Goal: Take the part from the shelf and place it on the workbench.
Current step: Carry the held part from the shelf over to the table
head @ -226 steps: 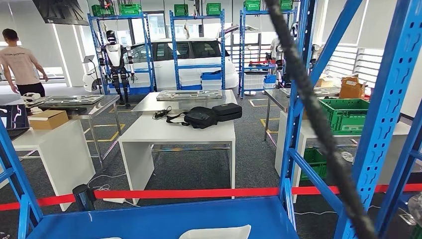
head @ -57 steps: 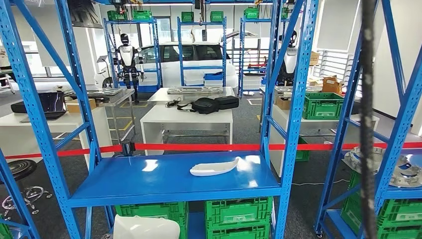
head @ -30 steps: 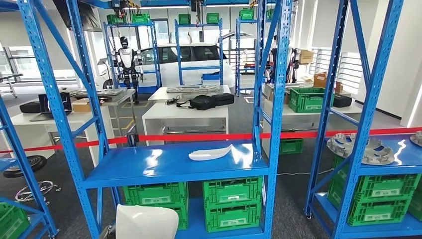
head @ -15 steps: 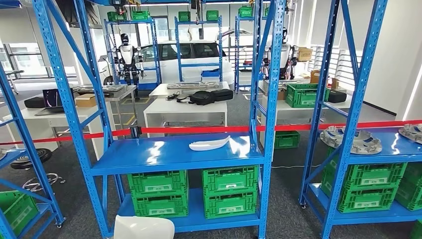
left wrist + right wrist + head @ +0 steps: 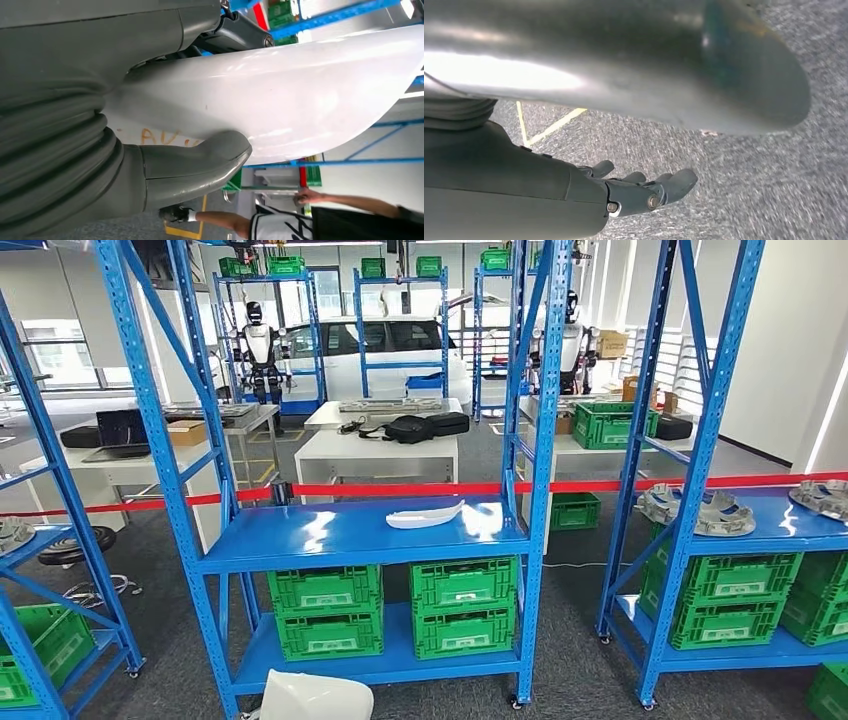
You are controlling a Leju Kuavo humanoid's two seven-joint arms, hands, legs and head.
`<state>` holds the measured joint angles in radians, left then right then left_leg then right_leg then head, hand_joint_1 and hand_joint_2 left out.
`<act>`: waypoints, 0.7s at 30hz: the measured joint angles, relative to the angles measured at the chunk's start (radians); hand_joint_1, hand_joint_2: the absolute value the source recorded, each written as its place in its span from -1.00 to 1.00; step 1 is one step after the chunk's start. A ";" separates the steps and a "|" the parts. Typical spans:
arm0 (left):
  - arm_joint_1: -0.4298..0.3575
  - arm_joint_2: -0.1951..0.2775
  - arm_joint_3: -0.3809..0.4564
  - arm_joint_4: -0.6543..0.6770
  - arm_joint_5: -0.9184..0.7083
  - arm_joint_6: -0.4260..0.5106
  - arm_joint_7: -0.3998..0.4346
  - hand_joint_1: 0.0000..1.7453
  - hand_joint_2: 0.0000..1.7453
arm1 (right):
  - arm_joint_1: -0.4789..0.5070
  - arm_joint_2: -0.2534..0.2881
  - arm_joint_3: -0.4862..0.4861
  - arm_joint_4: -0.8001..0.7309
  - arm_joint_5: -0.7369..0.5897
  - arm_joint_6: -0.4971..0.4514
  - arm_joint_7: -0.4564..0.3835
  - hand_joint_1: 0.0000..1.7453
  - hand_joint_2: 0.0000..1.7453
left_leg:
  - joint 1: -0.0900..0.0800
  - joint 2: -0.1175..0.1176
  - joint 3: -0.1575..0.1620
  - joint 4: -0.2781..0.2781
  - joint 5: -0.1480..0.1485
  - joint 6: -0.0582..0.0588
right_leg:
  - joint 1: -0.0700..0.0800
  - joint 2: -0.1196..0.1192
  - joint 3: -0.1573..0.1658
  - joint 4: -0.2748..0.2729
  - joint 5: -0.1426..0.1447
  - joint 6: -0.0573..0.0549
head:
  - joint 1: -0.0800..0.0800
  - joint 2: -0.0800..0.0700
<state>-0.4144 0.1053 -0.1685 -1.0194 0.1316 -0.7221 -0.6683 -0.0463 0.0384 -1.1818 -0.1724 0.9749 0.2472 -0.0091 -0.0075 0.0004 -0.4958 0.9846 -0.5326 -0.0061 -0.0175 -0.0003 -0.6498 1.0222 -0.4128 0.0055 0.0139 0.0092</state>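
Note:
My left hand (image 5: 75,150) grips a white curved part (image 5: 300,90), with the thick thumb (image 5: 200,160) pressed across its face near some orange lettering. The same part (image 5: 315,698) pokes up at the bottom edge of the head view. A second white curved part (image 5: 425,514) lies on the middle level of the blue shelf (image 5: 330,540) ahead. My right hand (image 5: 639,190) hangs over the grey floor with its fingers stretched out and nothing in them.
Green crates (image 5: 460,605) fill the shelf's lower levels. A neighbouring blue rack on the right carries metal parts (image 5: 700,512). Red barrier tape (image 5: 400,488) runs behind the shelf, with white tables (image 5: 375,450) beyond. A person (image 5: 300,225) stands nearby in the left wrist view.
The camera has backed away from the blue shelf and the whole scene has shifted, so more of the racks and floor show. The white part stays at the bottom edge.

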 joint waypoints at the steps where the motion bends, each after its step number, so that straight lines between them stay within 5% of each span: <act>1: 0.003 -0.004 -0.001 0.003 -0.003 0.011 0.002 1.00 1.00 | 0.002 0.001 0.000 0.000 0.005 0.002 -0.007 -1.00 -1.00 | 0.001 0.001 -0.002 -0.003 0.008 0.009 | -0.001 0.000 -0.005 0.008 -0.008 0.005 | 0.001 0.000; 3: 0.017 -0.010 -0.001 0.005 -0.006 0.039 0.005 1.00 1.00 | 0.005 0.000 0.000 0.000 0.018 0.006 -0.022 -1.00 -1.00 | 0.004 0.004 -0.009 -0.007 0.025 0.024 | -0.001 0.002 -0.035 0.082 -0.065 0.011 | 0.003 0.000; 5: 0.058 -0.010 0.003 -0.009 -0.006 0.067 0.007 1.00 1.00 | 0.007 -0.006 0.002 0.000 0.038 0.011 -0.042 -1.00 -1.00 | 0.001 0.003 -0.024 -0.004 0.035 0.029 | 0.000 0.002 -0.082 0.215 -0.143 0.015 | 0.004 0.000; 7: 0.124 -0.007 0.016 -0.047 -0.005 0.085 0.008 1.00 1.00 | 0.012 -0.015 0.010 0.000 0.062 0.014 -0.065 -1.00 -1.00 | -0.001 -0.002 -0.039 0.004 0.041 0.027 | 0.000 0.002 -0.088 0.278 -0.169 0.018 | 0.004 0.000; 9: 0.188 -0.001 0.033 -0.090 -0.003 0.092 0.005 1.00 1.00 | 0.017 -0.028 0.023 0.000 0.080 0.017 -0.088 -1.00 -1.00 | 0.000 -0.013 -0.055 0.017 0.044 0.022 | -0.001 0.010 -0.016 0.187 -0.132 0.015 | 0.005 0.000; 12: 0.249 0.013 0.063 -0.130 0.003 0.104 -0.011 1.00 1.00 | 0.018 -0.046 0.039 0.000 0.094 0.022 -0.110 -1.00 -1.00 | 0.002 -0.033 -0.077 0.039 0.045 0.010 | 0.001 0.055 0.084 0.025 -0.105 0.003 | 0.005 0.000; 15: 0.286 0.027 0.093 -0.148 0.013 0.115 -0.024 1.00 1.00 | 0.017 -0.059 0.051 0.000 0.102 0.025 -0.109 -1.00 -1.00 | 0.003 -0.059 -0.088 0.040 0.055 -0.009 | 0.005 0.038 0.088 0.014 -0.103 -0.013 | 0.004 0.000; 17: 0.305 0.032 0.111 -0.166 0.016 0.118 -0.025 1.00 1.00 | 0.012 -0.065 0.055 0.000 0.104 0.025 -0.093 -1.00 -1.00 | 0.003 -0.053 -0.103 0.060 0.042 -0.021 | 0.002 0.015 0.088 0.007 -0.096 -0.027 | 0.003 0.000; 21: 0.315 0.031 0.136 -0.203 0.014 0.098 -0.008 1.00 1.00 | 0.011 -0.068 0.058 0.000 0.085 0.004 -0.044 -1.00 -1.00 | 0.012 -0.013 -0.196 0.276 -0.072 -0.045 | 0.000 -0.034 0.080 0.005 -0.089 -0.038 | 0.000 0.000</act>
<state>-0.0989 0.1361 -0.0328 -1.2220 0.1453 -0.6243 -0.6761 -0.0350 -0.0294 -1.1240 -0.1728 1.0597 0.2512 -0.0531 0.0050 -0.0121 -0.6922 1.2603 -0.6042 -0.0509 -0.0174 -0.0347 -0.5697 1.0271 -0.5016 -0.0327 0.0135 0.0092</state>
